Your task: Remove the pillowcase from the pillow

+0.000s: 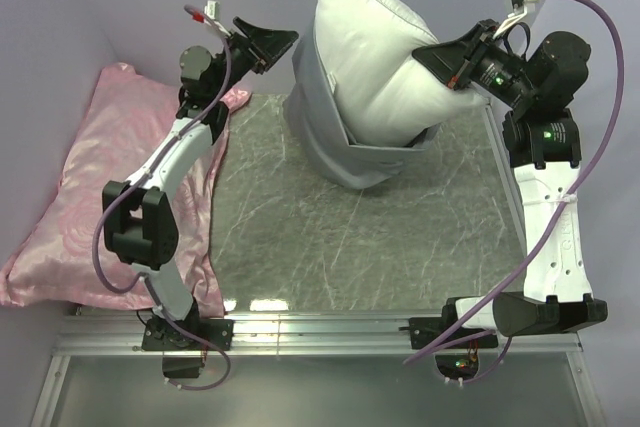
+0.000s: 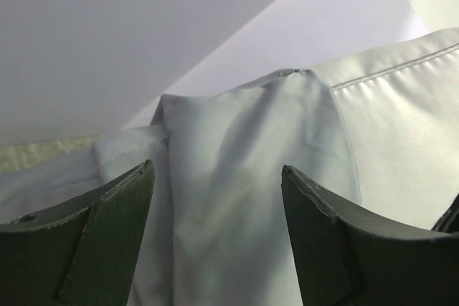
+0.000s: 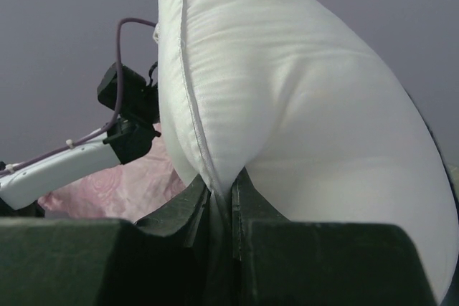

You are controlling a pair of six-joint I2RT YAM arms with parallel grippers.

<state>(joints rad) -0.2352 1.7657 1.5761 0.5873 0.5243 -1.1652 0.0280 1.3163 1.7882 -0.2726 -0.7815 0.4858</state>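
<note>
Seen from above, a marble-topped table [image 1: 330, 247] with two robot arms bolted at its near edge. Along the left edge lies a pink satin pillow [image 1: 90, 187] with a rose pattern, which is not part of the job.

Just right of it, near the far left corner, the left gripper [image 1: 272, 47] hangs with its jaws wide apart and nothing between them. Its wrist camera shows grey cloth filling the space just ahead of the fingers; whether they touch it cannot be told.

At the middle of the far edge, the pillowcase [image 1: 330, 137], plain grey, is bunched in loose folds around the lower half of the pillow [image 1: 365, 57]. The pillow, plump and white, stands on end with its upper half bare.

To the right, the right gripper [image 1: 440, 55] has its jaws pressed nearly together on the pillow's seamed side edge, pinching it.

The pillowcase looks light, thin, limp and rather smooth, so it will probably crumple and could slide from a shallow pinch. The pillow is soft and will give when tugged. A good hold is likely the slack grey fold or hem nearest the open jaws, taken deep.
</note>
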